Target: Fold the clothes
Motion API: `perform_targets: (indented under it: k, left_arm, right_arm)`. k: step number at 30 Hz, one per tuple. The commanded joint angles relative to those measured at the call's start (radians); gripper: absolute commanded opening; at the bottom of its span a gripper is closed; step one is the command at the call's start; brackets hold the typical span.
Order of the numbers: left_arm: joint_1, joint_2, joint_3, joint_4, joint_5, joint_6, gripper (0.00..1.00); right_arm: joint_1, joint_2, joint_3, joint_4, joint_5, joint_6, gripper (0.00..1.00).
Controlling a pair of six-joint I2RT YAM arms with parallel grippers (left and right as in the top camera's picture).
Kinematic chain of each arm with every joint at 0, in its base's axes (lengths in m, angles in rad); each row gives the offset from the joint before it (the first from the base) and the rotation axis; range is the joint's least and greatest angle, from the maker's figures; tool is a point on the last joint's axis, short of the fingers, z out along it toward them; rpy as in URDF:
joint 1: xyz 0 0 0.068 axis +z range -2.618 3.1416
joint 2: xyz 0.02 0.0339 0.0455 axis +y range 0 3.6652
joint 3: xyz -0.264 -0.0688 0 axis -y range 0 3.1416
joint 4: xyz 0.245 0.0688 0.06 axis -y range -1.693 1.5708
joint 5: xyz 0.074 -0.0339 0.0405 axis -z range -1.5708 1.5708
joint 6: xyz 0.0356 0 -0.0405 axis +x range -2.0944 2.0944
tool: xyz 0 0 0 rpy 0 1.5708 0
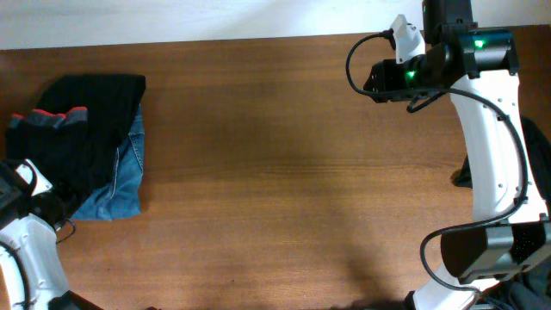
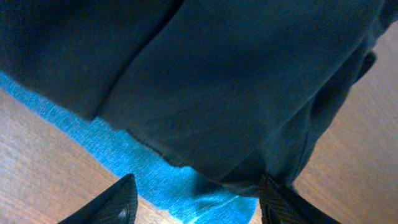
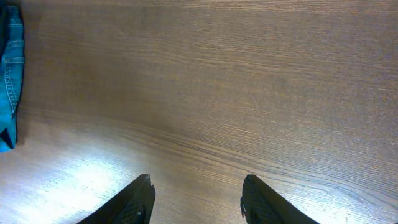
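Over at the desk's (image 1: pixel 284 172) left edge, toward the far left corner, sits the pile of clothes (image 1: pixel 90 142). On top are black leggings (image 1: pixel 86 112), bunched up, with the grey waistband (image 1: pixel 47 118) and its coral-red trim showing on the left side. Underneath, a blue denim garment (image 1: pixel 120 185) pokes out along the pile's right and near sides.

The left claw (image 2: pixel 199 202) is right at the near-left side of that pile. Its fingers (image 2: pixel 121 202) are spread wide with nothing pinched between them. From the left wrist, black fabric fills most of the view, with a strip of denim below it and bare wood on either side.

Across the desk, the right arm (image 1: pixel 495 155) reaches up the right side toward the far edge. The right claw (image 3: pixel 196 199) is spread too, holding nothing, over bare wood grain. It is well apart from the clothes, and only a sliver of denim shows at the left border of the right wrist view.
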Motion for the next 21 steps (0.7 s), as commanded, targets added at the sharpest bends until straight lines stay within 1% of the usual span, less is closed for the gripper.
perform_targets:
  k: [1, 3, 5, 7, 9, 14, 15, 17, 18, 19, 21]
  left_arm:
    - [0.007, -0.018, -0.002, -0.008, -0.029, 0.004, 0.62]
    - [0.007, -0.021, -0.002, -0.006, -0.058, -0.024, 0.63]
    - [0.007, -0.035, -0.002, 0.005, -0.058, -0.021, 0.63]
    - [0.007, -0.068, -0.002, 0.012, -0.026, 0.032, 0.63]
    - [0.007, -0.112, -0.002, 0.011, -0.022, 0.060, 0.64]
    - [0.047, -0.213, -0.004, 0.012, -0.026, 0.066, 0.72]
    - [0.066, -0.224, -0.007, 0.012, -0.026, 0.066, 0.75]
    - [0.109, -0.229, -0.016, 0.016, -0.021, 0.058, 0.77]
    - [0.137, -0.227, -0.028, 0.027, -0.015, 0.043, 0.80]
    - [0.167, -0.224, -0.043, 0.050, 0.007, 0.033, 0.84]
    - [0.219, -0.211, -0.066, 0.096, 0.074, 0.023, 0.85]
  right_arm:
    - [-0.005, -0.011, 0.004, 0.000, 0.011, -0.001, 0.52]
    - [-0.005, -0.005, 0.004, 0.000, 0.010, -0.001, 0.51]
    - [-0.005, -0.001, 0.004, 0.000, 0.010, -0.001, 0.51]
    - [-0.005, 0.003, 0.004, 0.000, 0.010, -0.001, 0.51]
    - [-0.005, 0.006, 0.004, 0.000, 0.010, -0.001, 0.52]
    - [-0.005, 0.010, 0.004, 0.000, 0.010, -0.001, 0.52]
    - [-0.005, 0.010, 0.004, 0.000, 0.010, -0.001, 0.55]
    - [-0.005, 0.010, 0.004, 0.000, 0.010, -0.001, 0.57]
    - [-0.005, 0.010, 0.004, 0.000, 0.010, -0.001, 0.57]
    - [-0.005, 0.010, 0.004, 0.000, 0.010, -0.001, 0.57]
    - [-0.005, 0.010, 0.004, 0.000, 0.010, -0.001, 0.57]
